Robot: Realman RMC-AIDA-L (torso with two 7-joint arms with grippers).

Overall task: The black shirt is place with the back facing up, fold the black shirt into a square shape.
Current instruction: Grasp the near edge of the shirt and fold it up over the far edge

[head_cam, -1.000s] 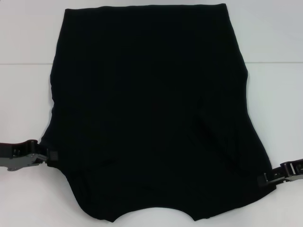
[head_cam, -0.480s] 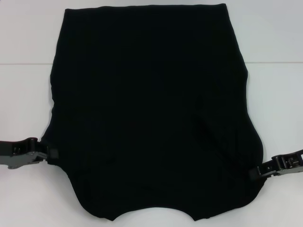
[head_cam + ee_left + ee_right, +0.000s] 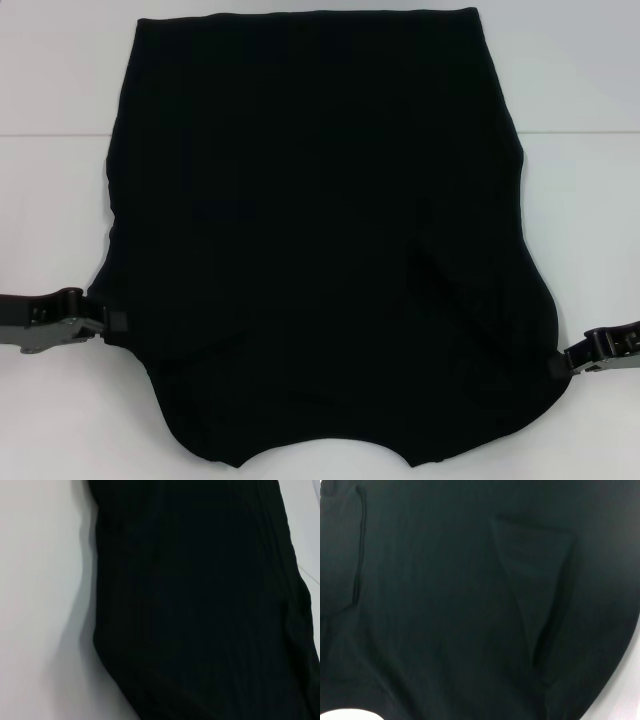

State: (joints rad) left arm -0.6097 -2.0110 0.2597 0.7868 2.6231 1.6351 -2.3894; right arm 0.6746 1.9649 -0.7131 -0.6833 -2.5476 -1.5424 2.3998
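Note:
The black shirt (image 3: pixel 320 230) lies spread flat on the white table (image 3: pixel 60 200), plain side up, and fills most of the head view. My left gripper (image 3: pixel 108 321) is at the shirt's left edge near the front, shut on the cloth with one dark pad on top of it. On the opposite side, my right gripper (image 3: pixel 556 365) is closing on the shirt's right edge near the front. The left wrist view shows only the black shirt (image 3: pixel 200 600) against the table. In the right wrist view the black shirt (image 3: pixel 470 605) has a raised crease and a seam.
White tabletop (image 3: pixel 590 200) lies bare on both sides of the shirt, with a faint seam line (image 3: pixel 50 133) across it. The shirt's near edge lies just inside the bottom of the head view.
The right gripper moved up and in at the shirt's right edge, then slightly back out, and the cloth edge there drew inward. The left gripper crept slightly up and inward.

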